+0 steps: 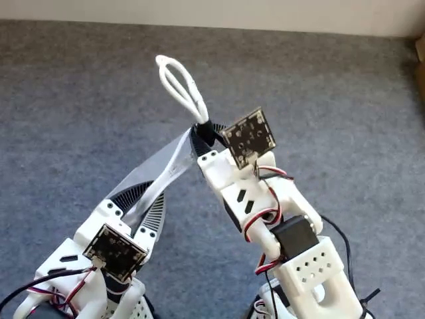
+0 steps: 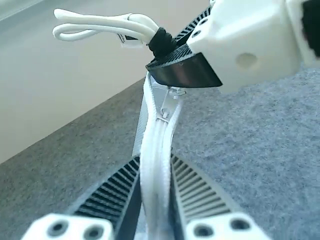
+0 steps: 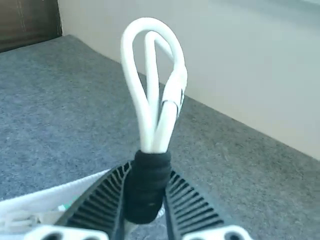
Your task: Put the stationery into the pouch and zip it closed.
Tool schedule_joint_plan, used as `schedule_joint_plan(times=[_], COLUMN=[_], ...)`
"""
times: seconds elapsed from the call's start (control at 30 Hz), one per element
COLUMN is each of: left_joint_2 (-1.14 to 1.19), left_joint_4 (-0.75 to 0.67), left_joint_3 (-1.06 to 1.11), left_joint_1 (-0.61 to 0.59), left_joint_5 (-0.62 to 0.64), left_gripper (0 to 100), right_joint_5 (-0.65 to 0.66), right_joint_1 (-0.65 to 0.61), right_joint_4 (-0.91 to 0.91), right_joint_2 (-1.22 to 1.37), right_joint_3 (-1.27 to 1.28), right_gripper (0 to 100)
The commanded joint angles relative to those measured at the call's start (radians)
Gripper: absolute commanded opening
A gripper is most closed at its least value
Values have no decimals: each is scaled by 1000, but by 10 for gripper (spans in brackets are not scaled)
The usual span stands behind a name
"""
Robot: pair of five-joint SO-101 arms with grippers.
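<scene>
A translucent white pouch (image 1: 166,169) hangs in the air, stretched between my two grippers above the grey carpet. My left gripper (image 1: 149,198) is shut on the pouch's near end, its black ribbed fingers (image 2: 117,192) pinching the white zipper band (image 2: 157,160). The zipper slider (image 2: 167,107) sits near the far end. My right gripper (image 1: 202,136) is shut on the black knot (image 3: 146,185) of the white pull cord (image 3: 150,75), which loops upward past its fingertips (image 3: 102,197). What lies inside the pouch (image 3: 40,205) cannot be made out.
Grey carpet (image 1: 319,93) spreads all around under the arms. A pale wall (image 1: 265,13) runs along the far edge. The right arm's white body with red wires (image 1: 265,206) rises from the front right.
</scene>
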Motion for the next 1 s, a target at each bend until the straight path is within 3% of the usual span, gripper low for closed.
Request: schedule_joint_plan(times=[0.0, 0.7, 0.97], left_joint_2=[-18, -18, -18], left_joint_4=[6, 20, 20], left_joint_3=[-71, -76, -76], left_joint_1=[12, 4, 4], left_joint_5=[12, 14, 15], left_gripper=[5, 5, 5], right_joint_5=[52, 103, 98], right_joint_1=[93, 269, 254], right_joint_4=[-90, -165, -162], right_joint_2=[-7, -7, -7], right_joint_3=[31, 38, 45], right_gripper=[5, 5, 5])
